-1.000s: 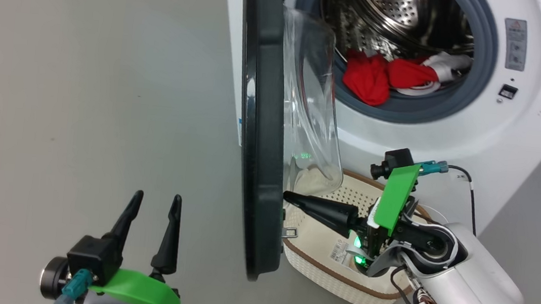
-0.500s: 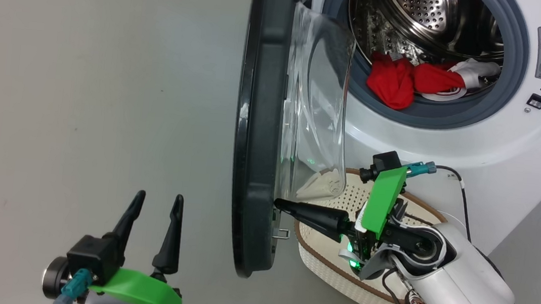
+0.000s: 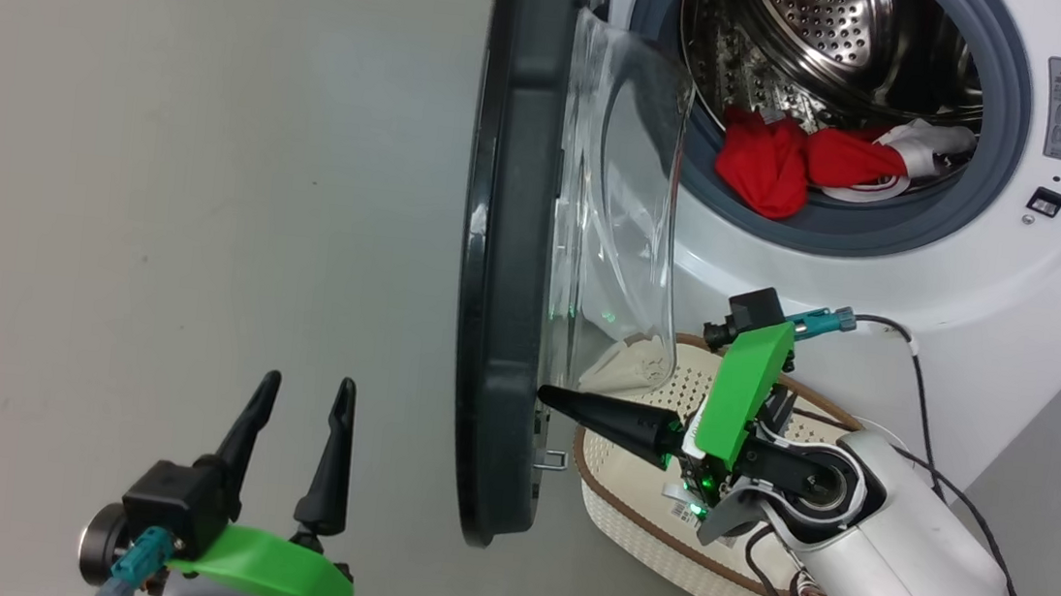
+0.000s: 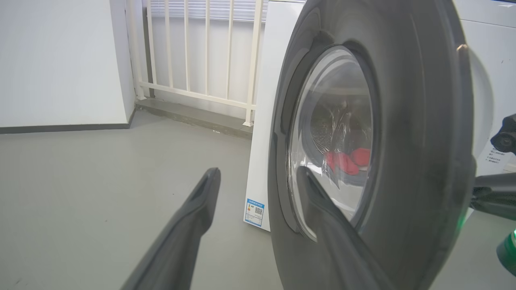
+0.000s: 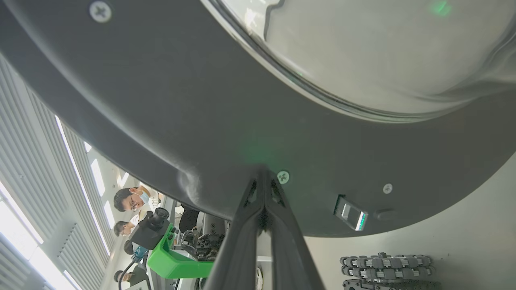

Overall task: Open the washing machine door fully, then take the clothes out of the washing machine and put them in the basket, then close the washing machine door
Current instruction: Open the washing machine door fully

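Black-rimmed washing machine door (image 3: pixel 504 266) stood open, edge-on. Right gripper (image 3: pixel 545 396) was pinched together, tip against the door's lower inner rim, above the basket (image 3: pixel 625 531). Left gripper (image 3: pixel 309 381) was spread, empty, outside the door. Clothes (image 3: pixel 767 165) lay in the washing machine (image 3: pixel 881 293).

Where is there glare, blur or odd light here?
Head view: sharp, evenly lit, green glints in the glass of the washing machine door. Left wrist view: left claw blurred, clothes hazy behind glass. Right wrist view: green glow on the door rim.
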Available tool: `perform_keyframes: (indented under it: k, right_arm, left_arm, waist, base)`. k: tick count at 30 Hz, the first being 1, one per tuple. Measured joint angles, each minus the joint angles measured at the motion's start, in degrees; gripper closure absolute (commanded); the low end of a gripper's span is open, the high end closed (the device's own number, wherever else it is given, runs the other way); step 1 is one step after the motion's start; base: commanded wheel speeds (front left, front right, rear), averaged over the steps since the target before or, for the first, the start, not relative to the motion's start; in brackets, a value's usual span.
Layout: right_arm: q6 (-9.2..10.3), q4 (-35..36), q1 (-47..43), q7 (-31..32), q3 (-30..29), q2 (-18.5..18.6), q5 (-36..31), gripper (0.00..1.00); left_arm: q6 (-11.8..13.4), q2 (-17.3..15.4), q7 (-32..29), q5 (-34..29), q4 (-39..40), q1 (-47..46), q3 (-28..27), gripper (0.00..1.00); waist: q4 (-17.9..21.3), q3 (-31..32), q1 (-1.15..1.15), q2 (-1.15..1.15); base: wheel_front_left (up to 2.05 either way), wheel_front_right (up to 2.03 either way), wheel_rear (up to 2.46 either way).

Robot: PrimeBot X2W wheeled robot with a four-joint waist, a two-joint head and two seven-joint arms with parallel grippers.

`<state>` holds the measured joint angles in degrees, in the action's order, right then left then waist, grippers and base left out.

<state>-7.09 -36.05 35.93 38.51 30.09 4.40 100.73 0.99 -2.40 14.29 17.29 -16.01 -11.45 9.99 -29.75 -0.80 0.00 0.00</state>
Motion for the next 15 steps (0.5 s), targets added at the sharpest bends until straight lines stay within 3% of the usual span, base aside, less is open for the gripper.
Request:
perform_keyframes:
  k: [1,8,15]
  right_arm:
    - [0.00,0.3,0.0,-0.7,0.0,0.2,-1.1,0.00]
    - [0.00,4.6,-1.7,-9.3,1.0,3.7,-10.9,0.00]
    - [0.00,8.4,-5.7,-20.2,6.5,8.9,-23.7,0.00]
  left_arm:
    - [0.0,-0.1,0.0,0.0,-0.1,0.0,0.0,0.00]
    - [-0.1,-0.5,0.0,0.6,-0.8,0.0,0.2,0.00]
    - [-0.1,-0.8,0.0,1.2,-1.1,0.9,0.2,0.00]
  waist:
    - [0.1,0.1,0.00,0.00]
    - [0.8,1.5,0.00,0.00]
    - [2.4,2.1,0.00,0.00]
  base:
    - [0.00,0.00,0.00]
    - [0.00,0.00,0.00]
    - [0.00,0.00,0.00]
